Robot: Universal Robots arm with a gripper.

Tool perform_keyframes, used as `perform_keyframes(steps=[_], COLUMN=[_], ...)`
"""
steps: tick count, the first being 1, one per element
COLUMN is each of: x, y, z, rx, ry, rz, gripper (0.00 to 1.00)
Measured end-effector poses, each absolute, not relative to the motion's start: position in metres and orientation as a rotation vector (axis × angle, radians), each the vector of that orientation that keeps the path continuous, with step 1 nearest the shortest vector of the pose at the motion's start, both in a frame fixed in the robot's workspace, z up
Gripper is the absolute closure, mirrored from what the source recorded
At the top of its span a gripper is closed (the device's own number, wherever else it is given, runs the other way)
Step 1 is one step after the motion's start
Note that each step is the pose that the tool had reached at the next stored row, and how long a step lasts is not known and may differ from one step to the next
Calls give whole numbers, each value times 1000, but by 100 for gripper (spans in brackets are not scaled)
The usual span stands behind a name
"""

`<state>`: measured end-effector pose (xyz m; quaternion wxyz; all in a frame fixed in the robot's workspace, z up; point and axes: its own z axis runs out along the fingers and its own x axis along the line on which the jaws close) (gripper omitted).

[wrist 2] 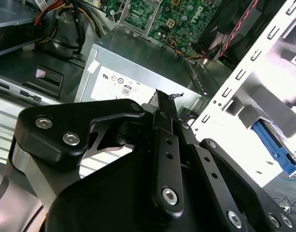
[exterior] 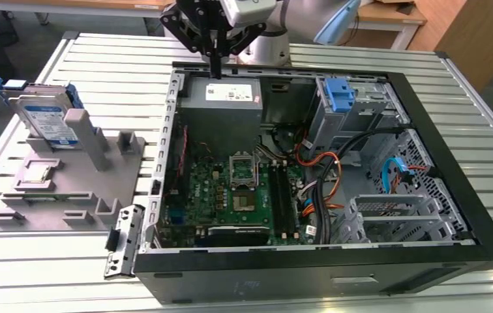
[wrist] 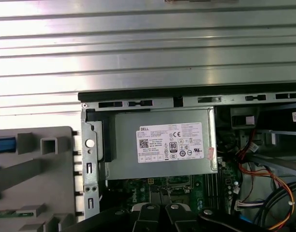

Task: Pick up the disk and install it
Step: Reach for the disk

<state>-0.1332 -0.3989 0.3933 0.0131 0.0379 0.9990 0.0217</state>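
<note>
Currently, the end effector hangs above the far edge of the open computer case, directly over the grey power supply box. In the second wrist view, the two black fingers lie pressed together with no gap between them, and nothing is held between them. The fingertips point down toward the white sticker on the power supply box, which appears in both wrist views.

The disk is outside the case, toward the exterior view's left. It stands on edge, tilted, in a slot at the far end of a grey fixture that rests on the slatted metal table. Its white-and-blue label faces the exterior camera, and the blue plastic bracket runs along its sides. The disk and the end effector are well apart, with the case's left wall between them.

Inside the case, the green motherboard lies flat on the bottom. A bare blue latch piece sits at the metal drive bay in the far corner, toward the exterior view's right. Orange and black cables run between the motherboard and the bay.
</note>
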Motion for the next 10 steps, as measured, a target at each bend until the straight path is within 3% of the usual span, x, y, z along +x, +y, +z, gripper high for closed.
perform_keyframes(steps=[10], x=[-143], y=[-399], z=[393], rx=[118], ry=[3113], rz=[68], gripper=[90])
